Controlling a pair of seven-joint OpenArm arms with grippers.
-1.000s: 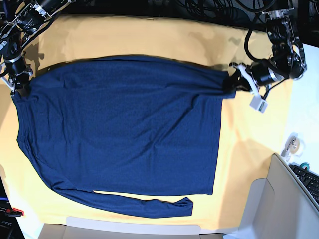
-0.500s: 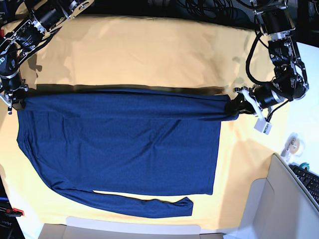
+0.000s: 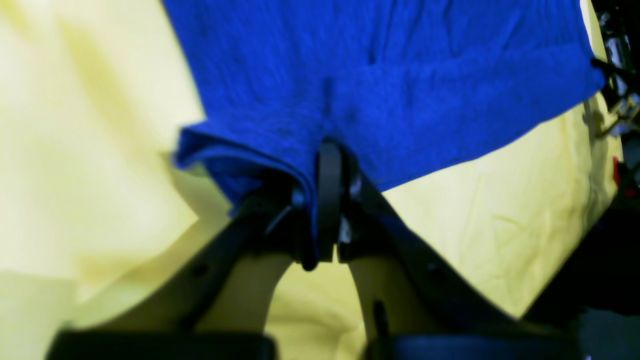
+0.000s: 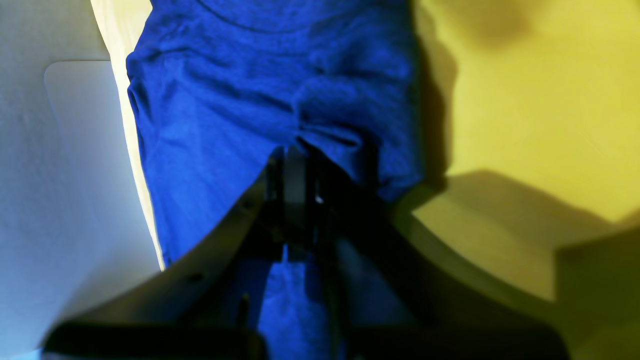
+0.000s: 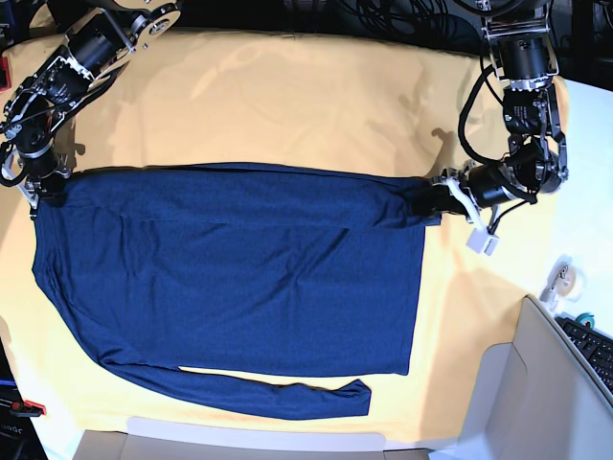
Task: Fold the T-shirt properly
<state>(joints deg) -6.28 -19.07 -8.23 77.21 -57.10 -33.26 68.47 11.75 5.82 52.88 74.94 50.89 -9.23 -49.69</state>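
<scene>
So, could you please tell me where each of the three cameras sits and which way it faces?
Base: overhead, looking down on the shirt spread on the yellow cloth; both arms show, the left pincer at the image's right, the right pincer at its left.
Left wrist: on the left arm, facing along its pincer, shut on the shirt.
Right wrist: on the right arm, facing along its pincer, shut on the shirt.
Shared: all three show the shirt on the cloth.
</scene>
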